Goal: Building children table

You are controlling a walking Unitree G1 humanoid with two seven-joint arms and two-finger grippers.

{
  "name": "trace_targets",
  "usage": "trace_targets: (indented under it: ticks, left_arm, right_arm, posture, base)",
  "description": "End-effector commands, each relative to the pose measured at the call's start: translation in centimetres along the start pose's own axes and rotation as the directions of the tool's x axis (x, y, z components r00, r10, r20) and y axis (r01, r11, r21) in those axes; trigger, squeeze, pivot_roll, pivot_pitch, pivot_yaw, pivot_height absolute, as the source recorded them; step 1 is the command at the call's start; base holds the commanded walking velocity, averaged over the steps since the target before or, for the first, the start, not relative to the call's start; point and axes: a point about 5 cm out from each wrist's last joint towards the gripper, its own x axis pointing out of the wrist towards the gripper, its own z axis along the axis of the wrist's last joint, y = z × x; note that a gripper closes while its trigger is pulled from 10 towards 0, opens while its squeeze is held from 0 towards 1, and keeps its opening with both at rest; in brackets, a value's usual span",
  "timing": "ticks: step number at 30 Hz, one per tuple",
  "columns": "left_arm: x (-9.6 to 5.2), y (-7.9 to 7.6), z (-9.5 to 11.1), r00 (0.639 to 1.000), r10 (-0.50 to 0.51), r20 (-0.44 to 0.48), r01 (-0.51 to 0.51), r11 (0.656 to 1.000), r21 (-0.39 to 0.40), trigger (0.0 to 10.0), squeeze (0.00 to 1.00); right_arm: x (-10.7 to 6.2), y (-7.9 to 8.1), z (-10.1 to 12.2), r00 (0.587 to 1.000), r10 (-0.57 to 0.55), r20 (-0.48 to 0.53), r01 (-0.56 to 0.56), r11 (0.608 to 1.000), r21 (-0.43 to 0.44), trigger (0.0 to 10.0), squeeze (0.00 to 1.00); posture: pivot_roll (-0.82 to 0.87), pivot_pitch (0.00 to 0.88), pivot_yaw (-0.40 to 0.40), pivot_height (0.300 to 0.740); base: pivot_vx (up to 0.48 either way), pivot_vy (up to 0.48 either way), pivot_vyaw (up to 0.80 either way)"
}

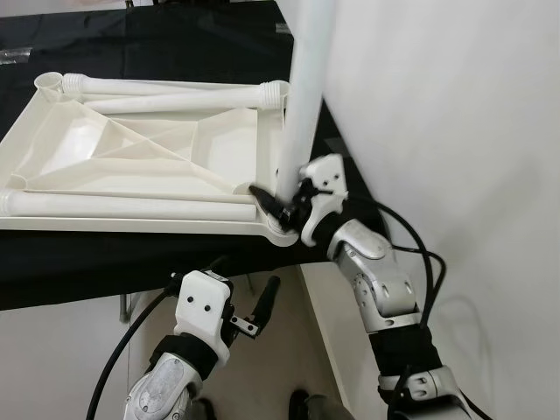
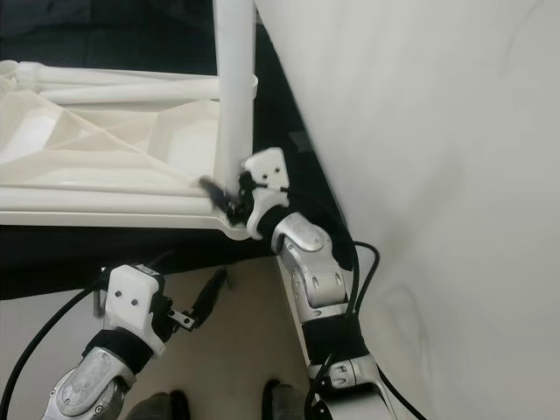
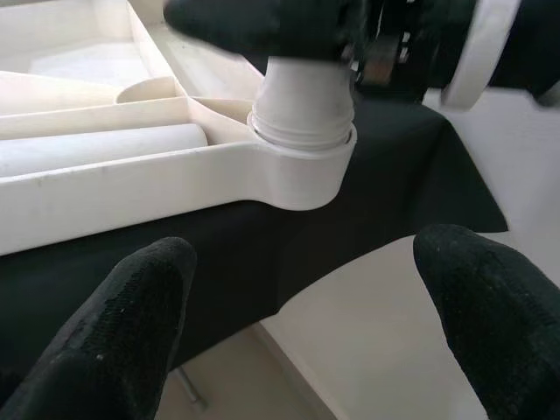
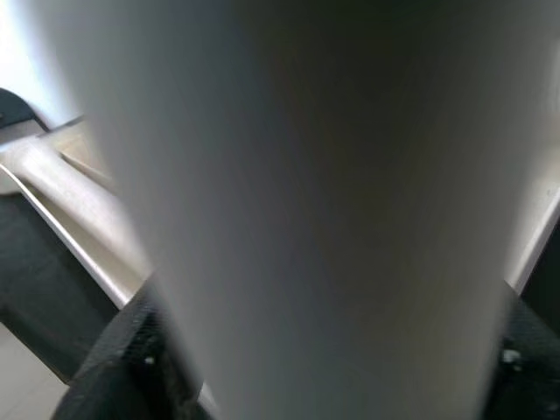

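Tabletop [image 1: 131,149] lies upside down on my black-draped bench [image 1: 105,262]; right gripper [image 1: 282,203] clamps the upright leg [image 1: 302,105] in its 4 o'clock corner socket; left gripper [image 1: 249,306] hangs wide below.

A black cloth [image 1: 131,254] drapes the bench; a plain white wall [image 1: 455,114] stands just beside it, pale floor [image 1: 79,350] below its edge
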Motion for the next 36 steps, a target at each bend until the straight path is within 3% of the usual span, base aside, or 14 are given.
trace_targets:
  ticks: [1, 3, 6, 7, 8, 9, 11, 16, 22, 23, 32, 34, 35, 36]
  left_arm:
    - [-0.2, -0.3, -0.3, 1.0, -0.005, -0.018, 0.005, 1.0, -0.012, 10.0, 0.0]
    - [-0.2, -0.4, -0.3, 1.0, -0.008, -0.019, 0.008, 1.0, -0.015, 10.0, 0.0]
    - [-0.2, -0.4, -0.3, 1.0, -0.008, -0.019, 0.008, 1.0, -0.016, 10.0, 0.0]
    - [-0.2, -0.4, -0.3, 1.0, -0.009, -0.019, 0.009, 1.0, -0.017, 10.0, 0.0]
    - [-0.2, -0.4, -0.3, 1.0, -0.009, -0.019, 0.009, 1.0, -0.017, 10.0, 0.0]
    - [-0.2, -0.5, -0.3, 1.0, -0.011, -0.02, 0.011, 1.0, -0.019, 10.0, 0.0]
    - [-0.2, -0.5, -0.3, 1.0, -0.012, -0.02, 0.011, 1.0, -0.019, 10.0, 0.0]
    - [-0.4, -0.5, -0.5, 1.0, -0.006, -0.028, 0.006, 1.0, -0.022, 10.0, 0.0]
    - [-0.4, -0.5, -0.6, 0.999, -0.006, -0.032, 0.006, 1.0, -0.024, 10.0, 0.0]
    - [-0.4, -0.6, -0.6, 0.999, -0.008, -0.034, 0.007, 1.0, -0.025, 10.0, 0.0]
    - [-0.4, -0.6, -0.8, 0.999, -0.019, -0.038, 0.018, 0.999, -0.031, 10.0, 0.0]
    - [-0.4, -0.6, -0.8, 0.999, -0.021, -0.039, 0.02, 0.999, -0.032, 10.0, 0.0]
    - [-0.4, -0.6, -0.8, 0.999, -0.021, -0.039, 0.02, 0.999, -0.033, 10.0, 0.0]
    - [-0.4, -0.6, -0.8, 0.999, -0.021, -0.039, 0.02, 0.999, -0.033, 10.0, 0.0]
  right_arm:
    - [0.4, 0.0, 1.9, 0.995, 0.093, 0.047, -0.091, 0.995, -0.045, 10.0, 0.0]
    - [0.2, -0.4, 3.1, 0.948, 0.316, 0.029, -0.311, 0.943, -0.123, 10.0, 0.0]
    - [0.0, -0.5, 3.3, 0.92, 0.393, 0.007, -0.388, 0.91, -0.144, 10.0, 0.0]
    - [-0.3, -0.9, 3.5, 0.882, 0.471, -0.031, -0.468, 0.865, -0.183, 10.0, 0.0]
    - [-0.3, -0.9, 3.5, 0.882, 0.471, -0.031, -0.468, 0.865, -0.183, 10.0, 0.0]
    - [-0.2, -1.8, 3.8, 0.839, 0.537, -0.088, -0.543, 0.817, -0.193, 10.0, 0.0]
    - [-0.2, -2.0, 3.9, 0.831, 0.548, -0.099, -0.556, 0.809, -0.192, 10.0, 0.0]
    - [0.5, -2.2, 4.6, 0.729, 0.669, -0.146, -0.684, 0.708, -0.175, 10.0, 0.0]
    - [0.7, -2.3, 4.6, 0.7, 0.698, -0.151, -0.714, 0.682, -0.158, 10.0, 0.0]
    - [0.8, -2.4, 4.5, 0.691, 0.708, -0.146, -0.723, 0.675, -0.147, 0.0, 0.0]
    - [0.6, -3.2, 3.4, 0.694, 0.704, -0.148, -0.719, 0.685, -0.115, 0.0, 0.0]
    - [0.5, -3.7, 3.1, 0.739, 0.658, -0.141, -0.673, 0.729, -0.125, 0.0, 0.0]
    - [0.3, -4.1, 2.5, 0.795, 0.591, -0.136, -0.606, 0.785, -0.128, 0.0, 0.0]
    - [0.3, -4.1, 2.5, 0.795, 0.591, -0.136, -0.606, 0.785, -0.128, 0.0, 0.0]
  posture:
    - [0.09, 0.258, -0.074, 0.74]
    - [0.09, 0.258, -0.071, 0.74]
    - [0.09, 0.258, -0.071, 0.74]
    - [0.1, 0.256, -0.069, 0.74]
    - [0.1, 0.256, -0.069, 0.74]
    - [0.1, 0.254, -0.069, 0.74]
    - [0.1, 0.254, -0.069, 0.74]
    - [0.12, 0.248, -0.063, 0.74]
    - [0.12, 0.242, -0.062, 0.74]
    - [0.12, 0.24, -0.061, 0.74]
    - [0.11, 0.242, -0.054, 0.74]
    - [0.11, 0.242, -0.057, 0.74]
    - [0.1, 0.245, -0.061, 0.74]
    - [0.1, 0.245, -0.061, 0.74]
  base:
    - [0.0, 0.0, 0.0]
    - [0.0, 0.0, 0.0]
    - [0.0, 0.0, 0.0]
    - [0.0, 0.0, 0.0]
    - [0.0, 0.0, 0.0]
    - [0.0, 0.0, 0.0]
    - [0.0, 0.0, 0.0]
    - [0.0, 0.0, 0.0]
    - [0.0, 0.0, 0.0]
    - [0.0, 0.0, 0.0]
    - [0.0, 0.0, 0.0]
    - [0.0, 0.0, 0.0]
    - [0.0, 0.0, 0.0]
    - [0.0, 0.0, 0.0]
